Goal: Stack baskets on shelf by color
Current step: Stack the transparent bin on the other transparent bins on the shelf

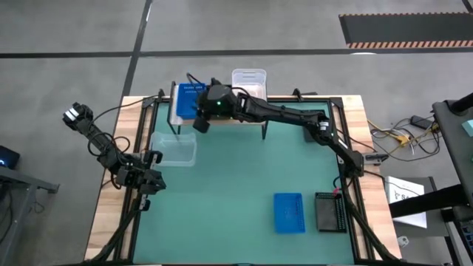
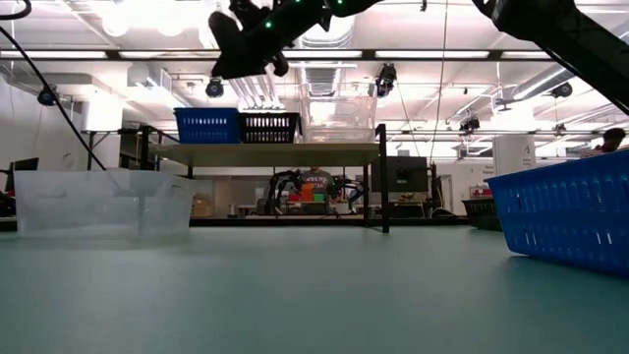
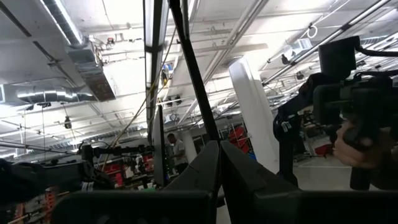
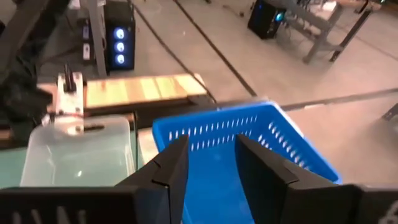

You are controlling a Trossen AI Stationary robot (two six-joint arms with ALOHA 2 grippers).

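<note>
The shelf point(image 2: 265, 152) stands at the table's far edge. On its plank sit a blue basket point(image 2: 207, 125) at the left end, a black basket point(image 2: 269, 126) beside it and a clear basket point(image 2: 339, 118) to the right. My right gripper point(image 4: 211, 165) hangs open above the blue basket point(image 4: 249, 140), holding nothing; the low view shows it point(image 2: 241, 44) well above the shelf. My left gripper point(image 3: 217, 171) is shut and raised at the table's left edge point(image 1: 148, 181). On the mat rest a clear basket point(image 1: 174, 148), a blue basket point(image 1: 289, 212) and a black basket point(image 1: 330, 212).
The mat's middle point(image 1: 236, 177) lies bare between the clear basket on the left and the two baskets at the near right. Black frame rails point(image 1: 140, 133) run along the table's sides. The right arm point(image 1: 295, 118) stretches across the shelf's right half.
</note>
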